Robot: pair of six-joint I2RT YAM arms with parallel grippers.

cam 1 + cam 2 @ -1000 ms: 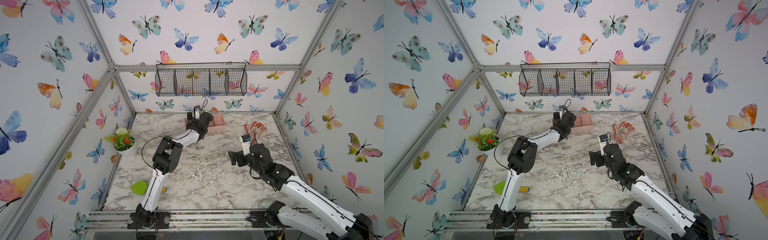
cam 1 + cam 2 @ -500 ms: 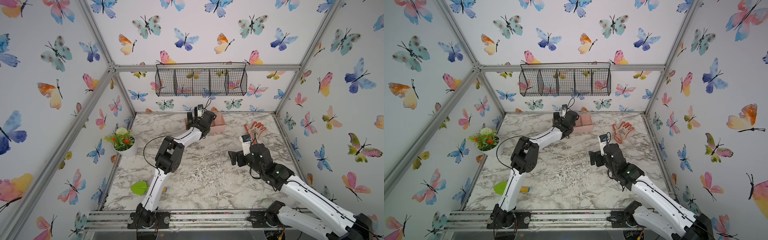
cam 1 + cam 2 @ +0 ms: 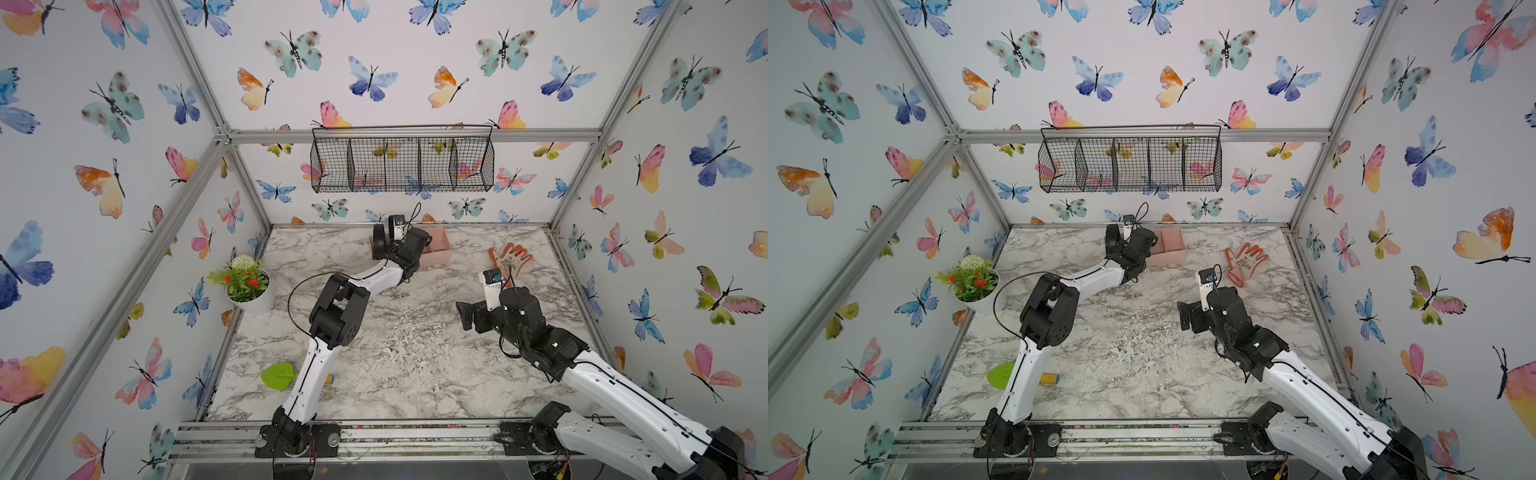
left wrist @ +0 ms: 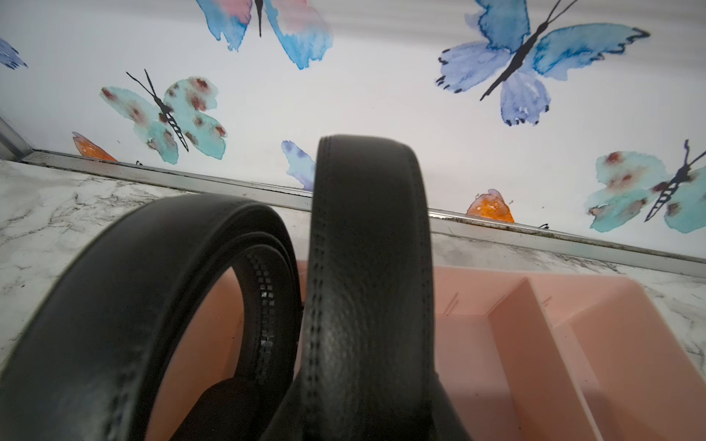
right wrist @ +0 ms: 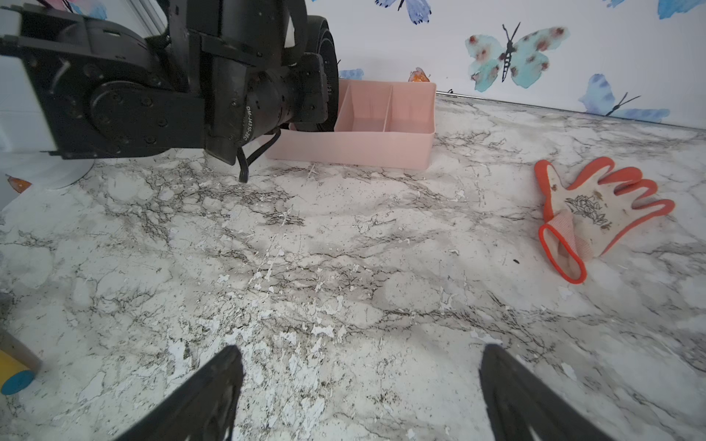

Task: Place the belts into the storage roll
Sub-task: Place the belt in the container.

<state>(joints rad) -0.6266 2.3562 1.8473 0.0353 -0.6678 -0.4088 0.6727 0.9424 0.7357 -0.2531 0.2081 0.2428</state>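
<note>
Left hand [image 3: 390, 249] sits over the storage roll's [image 5: 382, 147] end on its own side, apparently clamped on upright belt coil [image 4: 366, 267]. The fingers are hidden under the strap, so the grip is a judgement. Second belt coil [image 4: 133, 286] leans in the end compartment, just beside the held one. Right hand [image 5: 361, 351] is spread wide and empty, high over bare worktop [image 5: 344, 248], well apart. To do it well, lower the held coil straight into the neighbouring free compartment, keep it wound, and release only once seated, or it likely springs open.

surface: marble table [image 3: 415, 365] | on it: pink tray [image 3: 437, 257], glove [image 3: 510, 258], flower pot [image 3: 254, 302], green trowel [image 3: 277, 375]
</note>
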